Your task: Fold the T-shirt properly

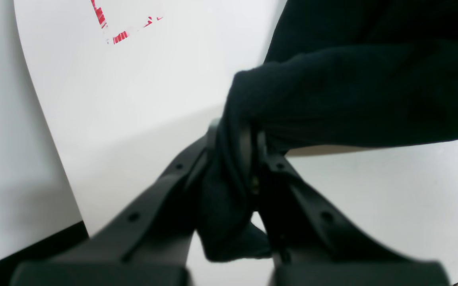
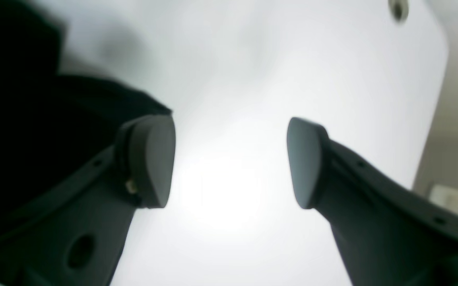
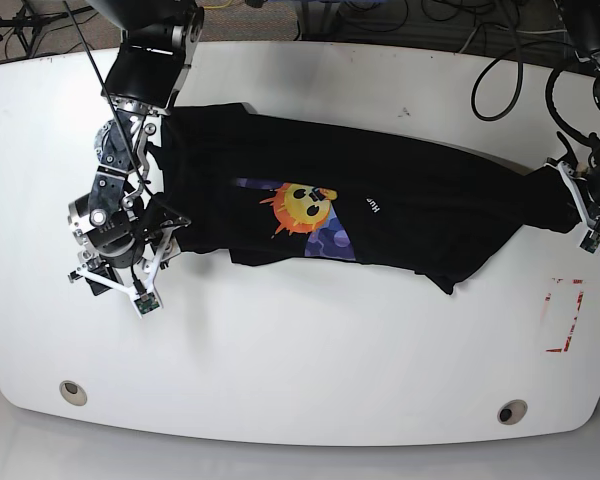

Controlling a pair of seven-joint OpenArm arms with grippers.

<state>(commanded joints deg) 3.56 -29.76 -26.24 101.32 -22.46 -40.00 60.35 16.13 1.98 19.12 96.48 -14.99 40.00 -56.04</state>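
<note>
Left wrist view: the left tool [image 1: 249, 167] is seen clamped on a bunched fold of the black T-shirt [image 1: 356, 95], with cloth pinched between its two dark fingers [image 1: 153, 206] and a loose tuft hanging below them. The rest of the garment is stretched away to the upper right above the white worktop [image 1: 141, 103]. Red markings [image 1: 117, 28] are seen on the worktop at the top.

Right wrist view: the right tool [image 2: 231, 163] is held with its pads [image 2: 149, 159] well apart, and nothing is gripped between them. Black cloth of the T-shirt [image 2: 18, 119] is seen at the left, just beside the left-hand pad. The bright worktop [image 2: 253, 71] fills the background, blurred.

Base view: the T-shirt [image 3: 400, 215] is spread lengthwise across the worktop [image 3: 300, 360], its yellow-orange face print [image 3: 302, 205] turned upward near the middle. One end is gathered at the left tool [image 3: 570, 200] on the picture's right; the other end lies by the right tool [image 3: 130, 265] on the picture's left. A red outlined mark [image 3: 563, 315] is seen on the worktop near the right edge.
</note>
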